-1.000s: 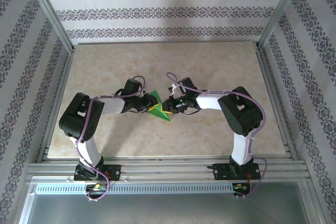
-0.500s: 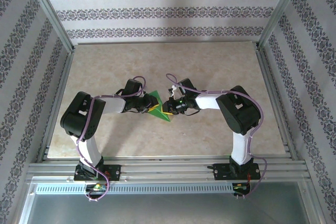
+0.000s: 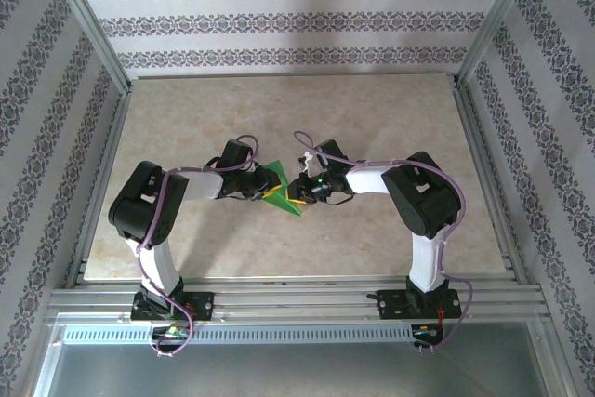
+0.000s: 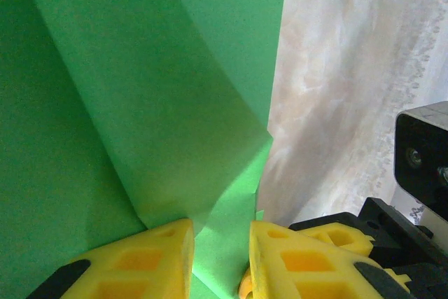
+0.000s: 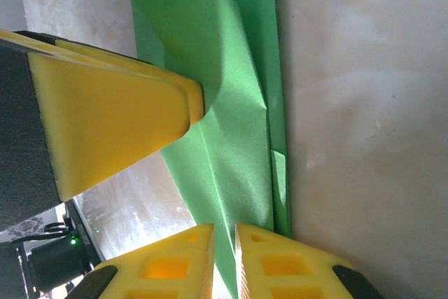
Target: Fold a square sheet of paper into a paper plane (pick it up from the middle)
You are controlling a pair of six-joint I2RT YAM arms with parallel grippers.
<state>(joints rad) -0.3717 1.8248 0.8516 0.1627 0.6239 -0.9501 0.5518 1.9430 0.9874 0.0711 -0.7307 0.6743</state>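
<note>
The square sheet of paper (image 3: 278,189) is bright green, folded into a creased pointed shape, and lying on the table between the two arms. My right gripper (image 3: 297,194) is part open around its lower edge; in the right wrist view the paper (image 5: 231,138) runs edge-on into the thin slit of the right gripper (image 5: 225,264). My left gripper (image 3: 262,191) meets the paper from the left. In the left wrist view a flap of paper (image 4: 161,89) lies across the gap of the left gripper (image 4: 221,260), whose jaws stand apart. A left fingertip (image 5: 140,113) rests against the fold.
The beige marbled table (image 3: 390,118) stretches around the arms. Metal frame posts (image 3: 110,62) and patterned walls stand at its sides and back. The right gripper's dark body (image 4: 420,152) is close beside the left fingers.
Both grippers stay at the paper. The left arm has edged slightly to the right, and the paper has hardly shifted.
</note>
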